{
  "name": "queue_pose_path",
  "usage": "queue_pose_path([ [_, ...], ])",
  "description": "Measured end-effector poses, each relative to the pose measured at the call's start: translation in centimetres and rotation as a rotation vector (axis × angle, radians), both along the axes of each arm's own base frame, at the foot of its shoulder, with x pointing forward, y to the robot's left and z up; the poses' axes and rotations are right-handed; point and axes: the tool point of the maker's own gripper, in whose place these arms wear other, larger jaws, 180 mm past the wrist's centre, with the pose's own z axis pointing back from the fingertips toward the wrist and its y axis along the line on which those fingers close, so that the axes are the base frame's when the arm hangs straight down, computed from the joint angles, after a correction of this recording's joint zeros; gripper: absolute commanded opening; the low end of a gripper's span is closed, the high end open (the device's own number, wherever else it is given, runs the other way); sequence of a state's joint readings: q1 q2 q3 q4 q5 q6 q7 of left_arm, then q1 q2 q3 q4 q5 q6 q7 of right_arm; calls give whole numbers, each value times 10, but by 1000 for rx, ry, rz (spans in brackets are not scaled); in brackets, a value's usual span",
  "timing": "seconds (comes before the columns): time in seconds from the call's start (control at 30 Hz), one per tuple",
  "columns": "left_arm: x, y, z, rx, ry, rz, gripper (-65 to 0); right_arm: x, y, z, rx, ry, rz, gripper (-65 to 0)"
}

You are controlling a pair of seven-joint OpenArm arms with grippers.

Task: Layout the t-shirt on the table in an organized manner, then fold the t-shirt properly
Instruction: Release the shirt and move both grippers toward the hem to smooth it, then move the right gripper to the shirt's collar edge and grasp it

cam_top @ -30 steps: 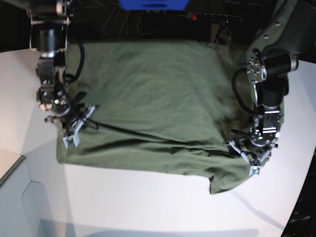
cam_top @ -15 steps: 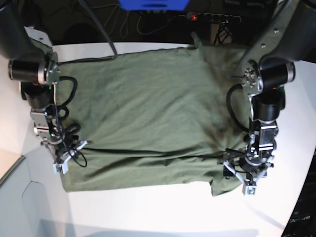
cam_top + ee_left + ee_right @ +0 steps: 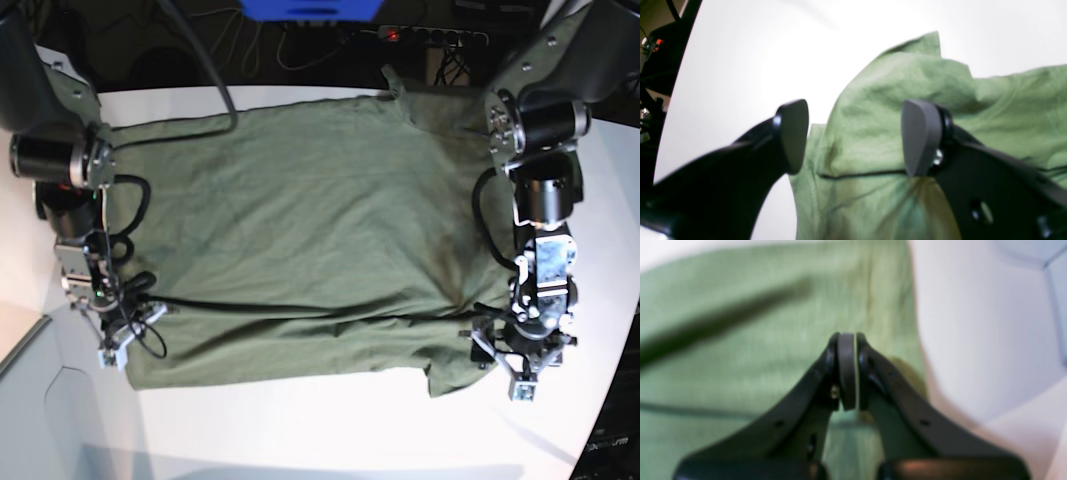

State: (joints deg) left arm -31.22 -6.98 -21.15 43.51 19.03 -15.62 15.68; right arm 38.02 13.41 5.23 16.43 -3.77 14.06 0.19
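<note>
My left gripper (image 3: pixel 523 372) is hanging partly open over the sleeve corner of the t-shirt (image 3: pixel 290 230), cloth lying between and just beneath its pads. My right gripper (image 3: pixel 112 340) is pinched shut at the opposite hem edge. The shirt's near edge is running between them across the table (image 3: pixel 330 430).

The t-shirt (image 3: pixel 300 230) lies spread on the table (image 3: pixel 300 430); one end effector at each near corner.
</note>
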Motion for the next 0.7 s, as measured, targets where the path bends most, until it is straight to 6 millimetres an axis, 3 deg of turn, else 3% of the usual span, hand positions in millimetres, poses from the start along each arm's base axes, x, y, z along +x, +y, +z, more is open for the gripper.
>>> queue_pose_path([
  [0.1,-6,2,-6,4,12,0,-231,-13,26,-11,6,-5,34,-650],
  [0.17,-12,2,-13,6,27,1,-231,-19,51,-7,20,-56,68,-650],
  [0.27,-20,11,-20,18,52,3,-231,-29,80,12,22,-135,110,-650],
  [0.43,-16,25,-10,39,28,22,-232,-47,108,51,19,-173,131,-650],
  [0.53,-20,22,-15,36,26,15,-232,-77,133,51,29,-127,164,-650],
  [0.7,-46,23,-44,43,107,16,-233,-127,191,44,33,-25,330,-650],
])
